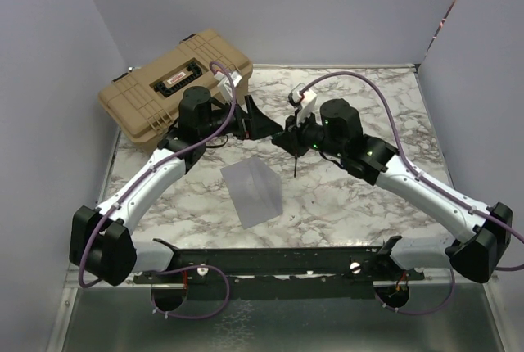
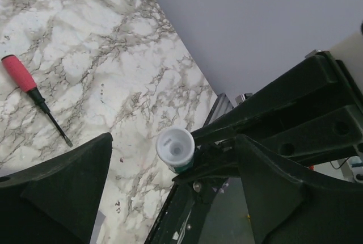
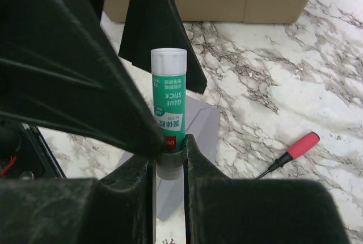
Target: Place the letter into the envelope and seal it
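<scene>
Two arms are out over the counter (image 1: 368, 205), meeting in the middle. One glue stick (image 3: 168, 102) is up there, green label, white cap on. The right gripper (image 3: 168, 167) pinches it by the lower end and it stands straight up from the jaws. The left gripper (image 1: 255, 120) faces it, spread wide, and the wrist view shows the white cap sitting in the gap between its two fingers, touching neither that I can see.

One envelope (image 1: 251, 194), pale grey, lies flat on the marble at mid-counter, on the near side of both grippers. Nothing holds it. From the right wrist it shows behind the glue stick.

One screwdriver (image 3: 300, 144), red handle and thin dark shaft, lies on the counter near the envelope but apart from it. One tan case (image 1: 172, 82) sits closed at the far left corner, well away from the envelope, with the left arm reaching across in front of it.

The black fingers of each gripper crowd the other's wrist view and hide much of the counter there.
</scene>
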### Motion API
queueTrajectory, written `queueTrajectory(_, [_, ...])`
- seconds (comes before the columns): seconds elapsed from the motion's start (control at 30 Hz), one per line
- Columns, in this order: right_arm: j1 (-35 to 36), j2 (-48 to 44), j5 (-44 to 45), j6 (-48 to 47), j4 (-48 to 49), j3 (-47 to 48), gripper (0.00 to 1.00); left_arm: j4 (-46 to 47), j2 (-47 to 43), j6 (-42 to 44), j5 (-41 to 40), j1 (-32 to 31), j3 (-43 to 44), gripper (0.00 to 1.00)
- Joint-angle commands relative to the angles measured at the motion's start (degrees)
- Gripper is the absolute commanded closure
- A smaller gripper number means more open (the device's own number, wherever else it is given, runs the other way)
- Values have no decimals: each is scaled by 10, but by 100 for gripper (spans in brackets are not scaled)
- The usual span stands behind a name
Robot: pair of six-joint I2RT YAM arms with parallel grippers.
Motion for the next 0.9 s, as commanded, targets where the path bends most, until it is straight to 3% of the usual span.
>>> queueTrajectory(0.0, [-1,20,-49,-47,-35,33,100,31,25,-46,71,0,7,18])
queueTrajectory(0.1, [-1,23,-61,-87,-47,38,100,30,35,-61,85,1,10,33])
queueTrajectory(0.53, [-1,39,-49,-173,-118,69,100,2,32,-60,135,1,1,73])
queueTrajectory(0.63, [-1,43,-64,-180,-126,74,100,2,33,-61,131,1,0,100])
queueTrajectory(0.73, [-1,45,-42,-153,-127,78,98,2,33,-62,120,1,3,100])
queueTrajectory(0.87, [-23,52,-79,-81,-149,104,46,2,36,-77,86,3,16,100])
